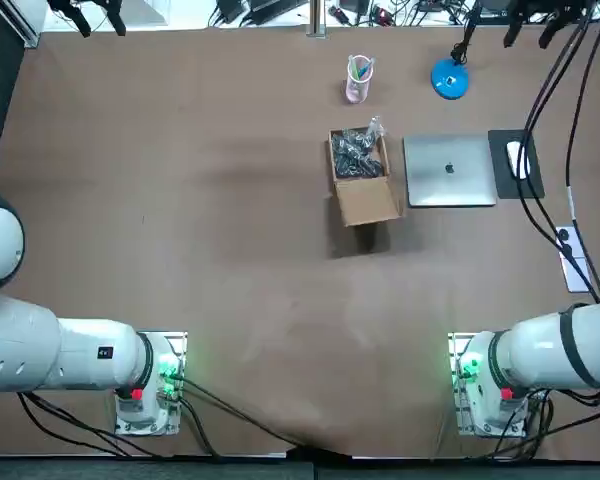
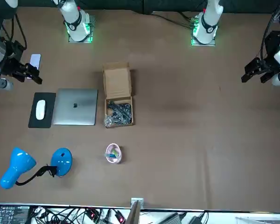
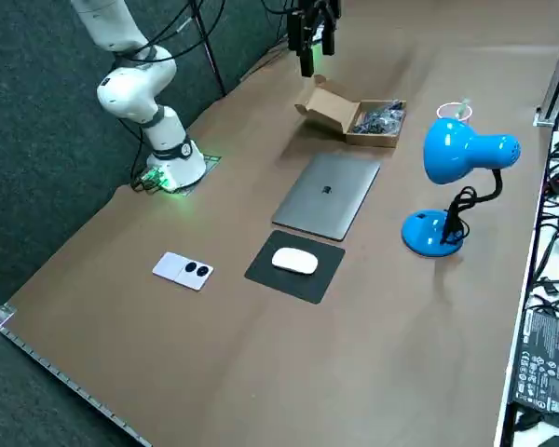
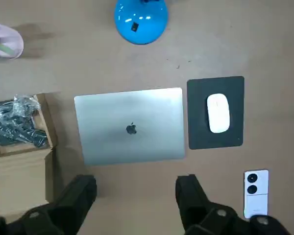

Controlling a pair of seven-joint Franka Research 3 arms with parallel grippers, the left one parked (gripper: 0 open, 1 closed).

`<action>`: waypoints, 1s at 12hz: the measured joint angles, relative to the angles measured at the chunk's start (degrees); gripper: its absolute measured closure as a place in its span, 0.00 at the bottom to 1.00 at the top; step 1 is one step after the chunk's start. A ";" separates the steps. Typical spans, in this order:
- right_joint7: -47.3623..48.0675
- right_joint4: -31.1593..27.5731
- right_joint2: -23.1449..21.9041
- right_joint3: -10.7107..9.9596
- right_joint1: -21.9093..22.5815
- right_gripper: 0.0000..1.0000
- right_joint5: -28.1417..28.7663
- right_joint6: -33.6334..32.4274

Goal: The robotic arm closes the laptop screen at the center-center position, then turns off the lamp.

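Note:
The silver laptop [image 1: 448,170] [image 2: 75,106] [image 3: 326,194] [image 4: 131,126] lies flat with its lid down, logo up. Beyond it stands the blue desk lamp [image 3: 461,149] [image 2: 16,168] on a round base [image 1: 448,78] [image 4: 139,19]; I see no glow from its head. My right gripper [image 4: 134,188] [image 2: 33,73] [image 3: 312,42] hangs high above the table, over the laptop's near edge. It is open, its fingers spread wide with nothing between them, and it touches nothing.
An open cardboard box [image 1: 360,175] [image 4: 19,161] of bagged dark parts sits beside the laptop. On the other side a white mouse [image 1: 518,160] lies on a black pad [image 4: 215,142]. A white device [image 3: 184,270] and a pink cup [image 1: 359,80] are nearby.

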 joint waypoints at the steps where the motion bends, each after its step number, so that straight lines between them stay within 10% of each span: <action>1: -0.14 -0.71 -0.42 -0.82 0.34 0.00 0.04 0.59; 12: 0.06 -2.37 -1.08 -1.27 1.59 0.00 0.18 2.32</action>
